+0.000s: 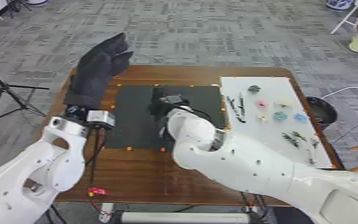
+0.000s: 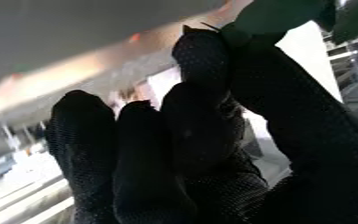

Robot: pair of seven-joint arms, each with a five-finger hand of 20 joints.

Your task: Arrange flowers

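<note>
In the head view my left hand (image 1: pixel 101 66) is over the table's left back edge, its fingers straight and holding nothing. My right hand (image 1: pixel 163 106) is above the dark mat (image 1: pixel 136 125), partly covered by its own wrist. In the right wrist view, the thumb and a finger of my right hand (image 2: pixel 193 125) pinch a green leafy sprig (image 2: pixel 278 17); its lower stem is hidden by the glove. On the white board (image 1: pixel 246 165) lie a pink flower (image 1: pixel 262 104), a teal flower (image 1: pixel 279 116), a blue flower (image 1: pixel 301 117), a dark flower (image 1: pixel 254 89) and green sprigs (image 1: pixel 291 139).
Black thin pieces (image 1: pixel 237 109) lie along the board's left side. A black round container (image 1: pixel 321 111) stands beyond the table's right edge. Small orange markers surround the mat, and a red item (image 1: pixel 96 191) is near the front left. A tripod (image 1: pixel 8 90) stands left of the table.
</note>
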